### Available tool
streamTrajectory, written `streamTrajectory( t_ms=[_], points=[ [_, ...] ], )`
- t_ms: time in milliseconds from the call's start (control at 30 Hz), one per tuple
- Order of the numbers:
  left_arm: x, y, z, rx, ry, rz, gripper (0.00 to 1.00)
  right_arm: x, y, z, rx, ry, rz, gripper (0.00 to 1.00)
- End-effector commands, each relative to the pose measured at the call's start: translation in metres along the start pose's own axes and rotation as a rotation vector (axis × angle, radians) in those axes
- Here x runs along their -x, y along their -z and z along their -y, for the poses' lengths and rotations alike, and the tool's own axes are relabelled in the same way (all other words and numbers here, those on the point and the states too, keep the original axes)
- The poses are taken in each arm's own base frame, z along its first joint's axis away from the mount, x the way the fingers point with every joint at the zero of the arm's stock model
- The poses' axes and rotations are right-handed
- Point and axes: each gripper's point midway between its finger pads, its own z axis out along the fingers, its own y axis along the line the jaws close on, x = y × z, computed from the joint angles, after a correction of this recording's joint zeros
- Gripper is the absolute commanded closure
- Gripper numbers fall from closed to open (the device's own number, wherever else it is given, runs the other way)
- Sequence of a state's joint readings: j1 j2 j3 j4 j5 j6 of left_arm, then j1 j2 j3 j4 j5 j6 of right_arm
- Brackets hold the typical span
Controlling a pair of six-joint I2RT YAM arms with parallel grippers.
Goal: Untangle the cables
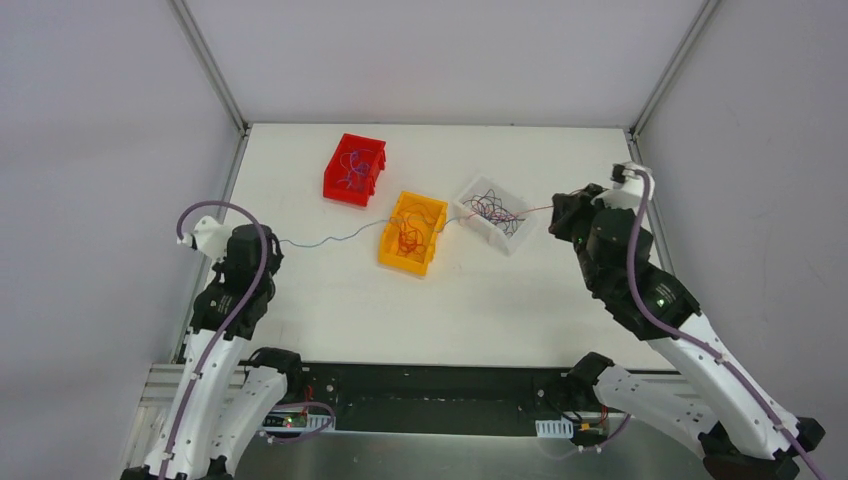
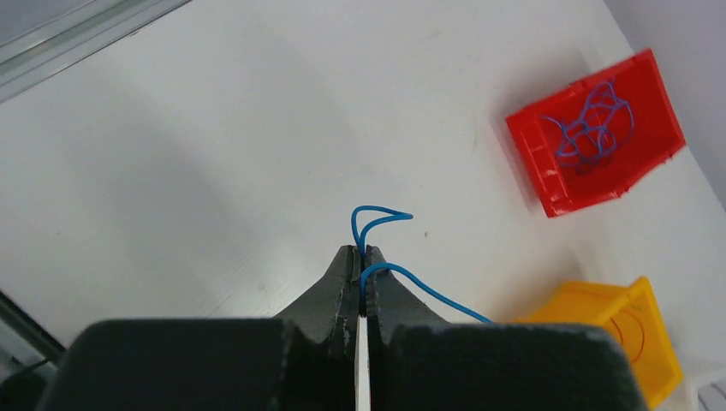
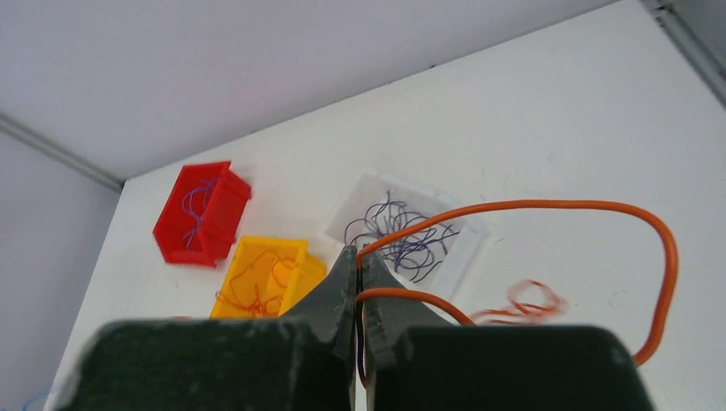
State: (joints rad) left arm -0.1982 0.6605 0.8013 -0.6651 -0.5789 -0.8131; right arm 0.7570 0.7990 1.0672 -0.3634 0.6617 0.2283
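My left gripper (image 2: 360,250) is shut on a thin blue cable (image 2: 428,291) whose short end curls beyond the tips. Seen from above, that blue cable (image 1: 330,238) runs from the left gripper (image 1: 272,240) rightward to the yellow bin (image 1: 405,262). The right gripper (image 3: 359,253) is shut on an orange cable (image 3: 548,204) that arcs out and loops back. From above, the right gripper (image 1: 557,211) sits just right of the white bin (image 1: 497,240), with a fine red cable (image 1: 537,209) stretched between them. Dark purple cables (image 1: 495,210) lie knotted in the white bin.
A red bin (image 1: 345,192) at the back holds blue cables (image 1: 352,168). Orange cables (image 1: 408,238) lie in the yellow bin. A blurred orange coil (image 3: 526,304) hangs near the right gripper. Grey walls close in the white table (image 1: 400,320) on three sides.
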Motion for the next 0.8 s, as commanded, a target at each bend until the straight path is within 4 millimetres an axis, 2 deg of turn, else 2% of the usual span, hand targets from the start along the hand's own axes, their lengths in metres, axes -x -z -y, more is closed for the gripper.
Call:
streamTrajectory(
  t_ms=[0, 100, 167, 233, 300, 433, 500, 533, 633, 767],
  points=[
    [-0.007, -0.003, -0.048, 0.2, 0.127, 0.028, 1.0, 0.023, 0.008, 0.041, -0.157, -0.072, 0.108, 1.0],
    [0.004, 0.003, -0.066, 0.26, 0.207, 0.105, 1.0, 0.026, 0.013, 0.063, -0.262, -0.068, 0.125, 1.0],
    [0.021, 0.008, -0.07, 0.255, 0.239, 0.185, 1.0, 0.028, 0.017, 0.073, -0.298, -0.049, 0.13, 1.0],
    [0.034, 0.012, -0.061, 0.208, 0.217, 0.212, 1.0, 0.022, 0.017, 0.06, -0.2, -0.05, 0.1, 1.0],
    [0.038, 0.013, -0.056, 0.197, 0.216, 0.211, 1.0, 0.015, 0.014, 0.053, -0.156, -0.074, 0.088, 1.0],
    [0.054, 0.018, -0.067, 0.268, 0.2, 0.273, 1.0, 0.009, 0.009, 0.06, -0.211, -0.059, 0.069, 1.0],
    [0.062, 0.022, -0.061, 0.24, 0.166, 0.277, 1.0, 0.005, 0.007, 0.046, -0.128, -0.047, 0.039, 1.0],
    [0.062, 0.021, -0.049, 0.189, 0.145, 0.248, 1.0, 0.002, 0.005, 0.033, -0.061, -0.043, 0.016, 1.0],
    [0.055, 0.017, -0.032, 0.132, 0.096, 0.177, 1.0, -0.024, -0.001, -0.012, 0.14, -0.039, -0.134, 1.0],
    [0.054, 0.015, -0.027, 0.126, 0.078, 0.158, 1.0, -0.049, -0.005, -0.071, 0.363, -0.086, -0.315, 1.0]
  ],
)
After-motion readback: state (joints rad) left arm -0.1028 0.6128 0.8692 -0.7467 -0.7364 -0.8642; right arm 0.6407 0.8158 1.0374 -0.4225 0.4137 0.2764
